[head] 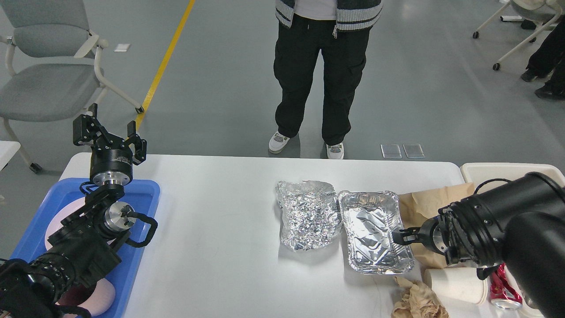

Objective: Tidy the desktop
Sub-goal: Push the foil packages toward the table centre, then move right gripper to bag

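The white desktop [220, 221] holds a crumpled foil sheet [309, 214] and an empty foil tray [373, 232] side by side right of centre. My right gripper [402, 236] comes in low from the right, with its dark tips at the tray's right rim; I cannot tell whether they pinch the rim. My left gripper [109, 134] is open and empty, pointing level and away above the far end of the blue tray [143, 190] at the left edge.
A brown paper bag [435, 205], crumpled brown paper [417, 302], a lying paper cup [457, 285] and a crushed red can [503, 289] lie at the right front. A cream bin [503, 170] stands far right. Pink plates [59, 218] sit in the blue tray. A person [324, 66] stands beyond the table.
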You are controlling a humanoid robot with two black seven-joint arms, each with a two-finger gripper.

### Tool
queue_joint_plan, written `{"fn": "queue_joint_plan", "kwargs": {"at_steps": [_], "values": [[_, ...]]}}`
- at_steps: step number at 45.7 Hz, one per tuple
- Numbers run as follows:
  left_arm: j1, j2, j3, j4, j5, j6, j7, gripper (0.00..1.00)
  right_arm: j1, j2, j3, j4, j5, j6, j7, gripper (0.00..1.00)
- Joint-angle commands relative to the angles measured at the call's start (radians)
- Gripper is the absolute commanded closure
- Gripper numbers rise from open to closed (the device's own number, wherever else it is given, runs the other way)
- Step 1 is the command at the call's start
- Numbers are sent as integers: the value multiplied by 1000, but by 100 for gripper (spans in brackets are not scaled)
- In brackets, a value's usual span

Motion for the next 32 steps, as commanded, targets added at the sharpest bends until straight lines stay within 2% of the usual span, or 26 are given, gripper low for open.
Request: {"fn": "queue_joint_plan", "kwargs": {"at_steps": [1,12,17,22,30,31,32], "values": [[0,0,0,0,0,0,0,4,13,-4,9,-8,28,6,0,13],[0,0,0,0,0,0,0,4,38,-55,20,-6,30,18,5,12],[0,0,0,0,0,-1,0,4,29,-57,20,-8,30,18,5,15],[0,0,0,0,0,0,0,4,20,-63,22,-8,33,21,3,35],[0,0,0,0,0,0,0,4,15,-63,23,-9,39,24,3,92],[0,0,0,0,0,0,0,4,17,-63,22,-8,39,26,3,97],[0,0,0,0,0,0,0,4,21,-63,23,-8,40,27,3,98]]}}
